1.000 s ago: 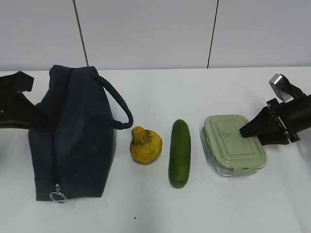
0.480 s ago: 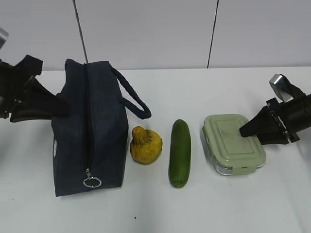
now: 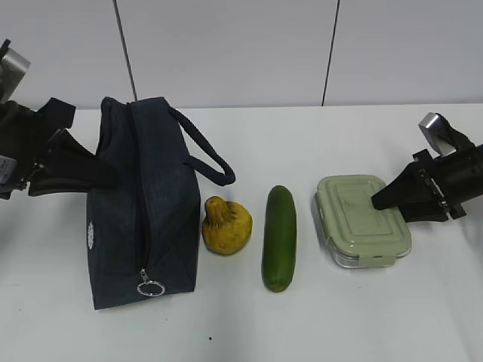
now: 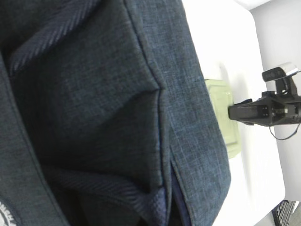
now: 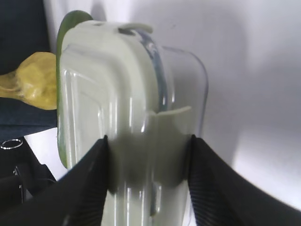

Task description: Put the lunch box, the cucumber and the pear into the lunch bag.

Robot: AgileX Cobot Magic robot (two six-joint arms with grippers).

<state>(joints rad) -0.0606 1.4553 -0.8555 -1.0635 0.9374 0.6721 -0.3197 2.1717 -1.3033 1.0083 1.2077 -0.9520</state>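
The navy lunch bag [image 3: 143,204] stands upright at the left, its zipper running along the top to a ring pull [image 3: 151,287] at the near end. My left gripper [image 3: 102,175] is shut on the bag's left side; in the left wrist view, bag fabric [image 4: 117,94] hides its fingers. The yellow pear [image 3: 225,226] and the dark green cucumber [image 3: 279,237] lie right of the bag. The sage-lidded lunch box [image 3: 355,219] lies further right. My right gripper [image 3: 375,202] is shut on its right end, one finger on the lid [image 5: 108,94], the other on the clear base.
The bag's looped strap handle [image 3: 207,154] hangs toward the pear. A white wall rises behind the white table [image 3: 302,324]. The pear [image 5: 30,80] and the cucumber tip [image 5: 66,28] show beyond the box in the right wrist view.
The left arm has shifted the bag right toward the pear. The right gripper stays put on the lunch box, which has shifted only slightly.
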